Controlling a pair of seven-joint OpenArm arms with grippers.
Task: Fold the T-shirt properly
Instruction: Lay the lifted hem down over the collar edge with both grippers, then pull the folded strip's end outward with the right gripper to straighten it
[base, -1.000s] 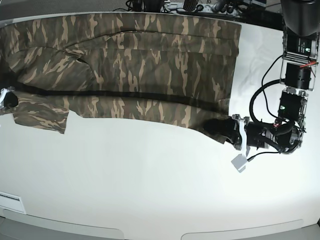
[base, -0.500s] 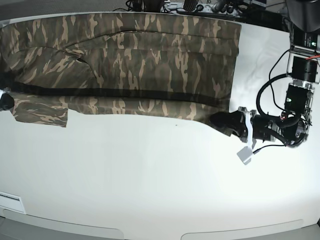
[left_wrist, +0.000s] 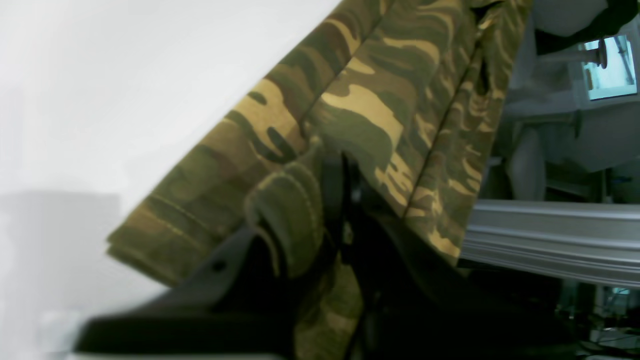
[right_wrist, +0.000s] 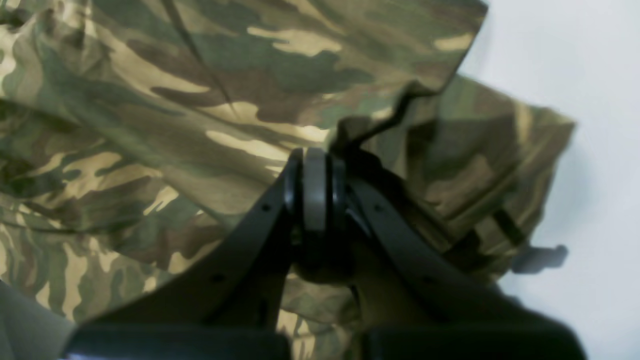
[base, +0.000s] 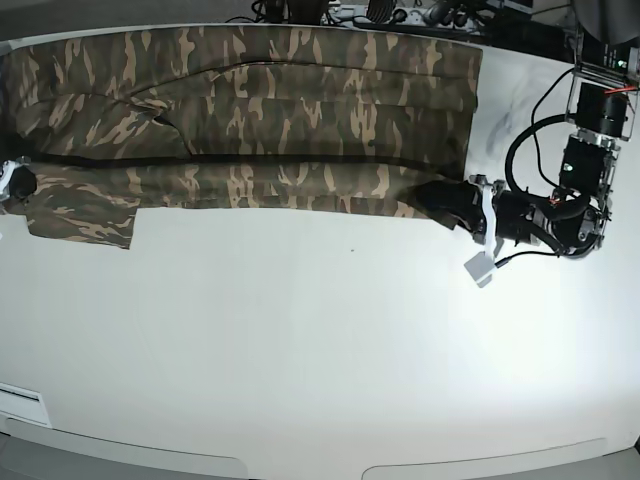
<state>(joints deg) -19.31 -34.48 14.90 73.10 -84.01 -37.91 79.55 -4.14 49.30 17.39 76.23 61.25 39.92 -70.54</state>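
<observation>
Table front: the white table fills the lower half of the base view. If the held edge is brought too far toward the bottom of the frame, the fold probably ends crooked or drags the layers below.
Loose sleeve: the sleeve flap hangs past the held edge at the lower left of the shirt. It could tuck under or crease as the edge lands, since neither gripper pins it.
Left gripper: the left gripper, right of centre in the base view, is clamped on a corner of the T-shirt. The cloth bunches up between its tips in the left wrist view, so a pucker may set into that corner, or a thin pinch may slip under tension.
Right gripper: the right gripper, at the left border of the base view, has its jaws together on the gathered shirt. Several layers crowd round the tips in the right wrist view, so it could drag an unwanted one along or snag on release.
Held strip: the near band runs between both grippers, with a dark shadow behind it. Uneven pulling or lowering would skew it.
Shirt body: it spreads across the upper left and centre. Too hard a tug could shift it and spoil its wrinkled left part further.
Far edge: it lies along the top of the frame, near dark cables; pushing the shirt back might foul them.
</observation>
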